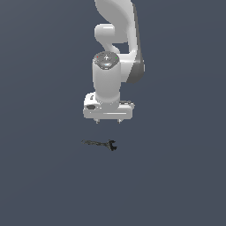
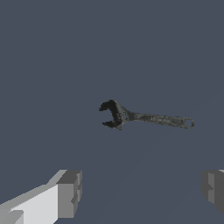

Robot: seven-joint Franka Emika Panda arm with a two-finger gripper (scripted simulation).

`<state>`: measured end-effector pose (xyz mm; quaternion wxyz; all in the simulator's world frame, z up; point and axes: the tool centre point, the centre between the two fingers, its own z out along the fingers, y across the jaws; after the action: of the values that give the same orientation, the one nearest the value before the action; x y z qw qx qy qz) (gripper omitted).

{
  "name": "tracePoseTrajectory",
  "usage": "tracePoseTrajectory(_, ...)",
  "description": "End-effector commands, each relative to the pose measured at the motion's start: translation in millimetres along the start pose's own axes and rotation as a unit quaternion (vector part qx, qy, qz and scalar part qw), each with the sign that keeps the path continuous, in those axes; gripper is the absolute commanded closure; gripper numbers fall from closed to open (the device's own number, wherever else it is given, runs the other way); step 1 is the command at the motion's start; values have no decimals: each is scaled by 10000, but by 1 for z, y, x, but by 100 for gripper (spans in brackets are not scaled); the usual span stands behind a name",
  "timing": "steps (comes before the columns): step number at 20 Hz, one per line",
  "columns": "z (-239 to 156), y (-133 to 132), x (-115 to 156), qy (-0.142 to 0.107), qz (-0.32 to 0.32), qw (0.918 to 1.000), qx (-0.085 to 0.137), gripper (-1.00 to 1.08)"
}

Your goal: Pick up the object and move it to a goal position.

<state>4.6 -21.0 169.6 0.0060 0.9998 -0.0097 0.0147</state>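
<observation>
A small dark grey-black wrench (image 1: 100, 144) lies flat on the grey floor, its forked jaw toward the exterior view's right. In the wrist view the wrench (image 2: 144, 117) lies free on the floor, beyond the two fingertips. My gripper (image 1: 108, 121) hangs above the wrench and a little behind it, not touching it. Its two grey fingers (image 2: 69, 194) stand wide apart, open and empty.
The white arm (image 1: 117, 48) rises behind the gripper. The plain dark grey floor (image 1: 44, 176) spreads around the wrench with no other objects in view.
</observation>
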Motion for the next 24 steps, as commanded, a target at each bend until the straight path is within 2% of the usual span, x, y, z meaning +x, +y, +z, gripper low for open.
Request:
tracePoseTrajectory(1,0,0,0,0,0,10000,0,-92)
tracePoseTrajectory(12,-14,-4,4,75,-315,9994,-105,-92)
tracePoseTrajectory(24,-7,-1,6,53,-631,9979,-113,-92)
